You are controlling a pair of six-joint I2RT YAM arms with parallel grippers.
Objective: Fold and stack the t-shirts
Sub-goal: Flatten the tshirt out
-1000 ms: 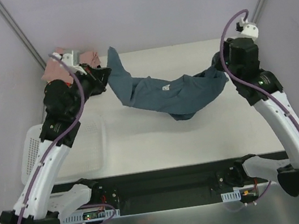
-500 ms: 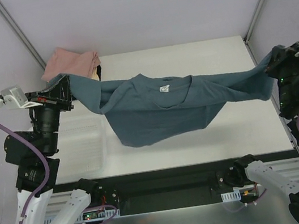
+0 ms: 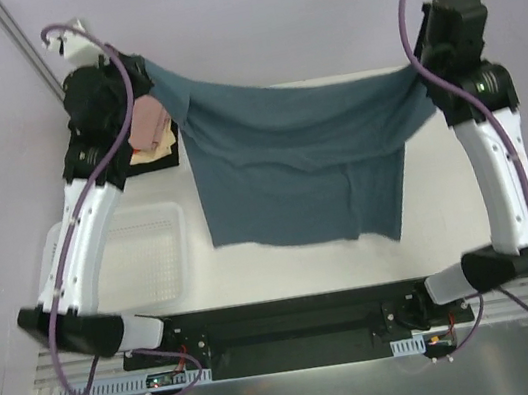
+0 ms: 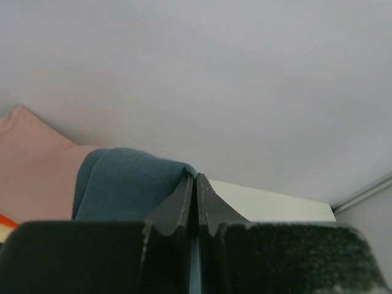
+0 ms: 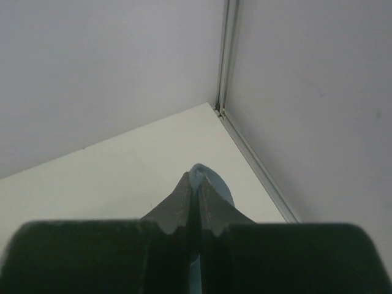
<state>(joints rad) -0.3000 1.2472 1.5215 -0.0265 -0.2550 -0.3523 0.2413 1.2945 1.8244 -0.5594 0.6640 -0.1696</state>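
Observation:
The slate-blue t-shirt [image 3: 290,168] hangs spread in the air between my two raised arms, its lower part draping over the table. My left gripper [image 3: 143,71] is shut on its left top corner; in the left wrist view blue cloth [image 4: 125,184] bulges beside the closed fingertips [image 4: 196,179]. My right gripper [image 3: 419,80] is shut on the right top corner; a nub of blue cloth [image 5: 199,171] pokes past its closed tips [image 5: 197,180]. A folded dusty pink t-shirt [image 3: 145,124] lies at the back left on a stack showing cream, orange and black edges [image 3: 157,152].
A white plastic lattice basket [image 3: 151,252] stands at the left front of the table [image 3: 458,206]. The pink shirt also shows in the left wrist view [image 4: 30,171]. Walls with metal corner rails [image 5: 223,55] close in the back and sides.
Both arms have lifted and swung toward the back, raising the blue shirt from a low sagging stretch into a hanging sheet. The shirt's body has unfurled downward.

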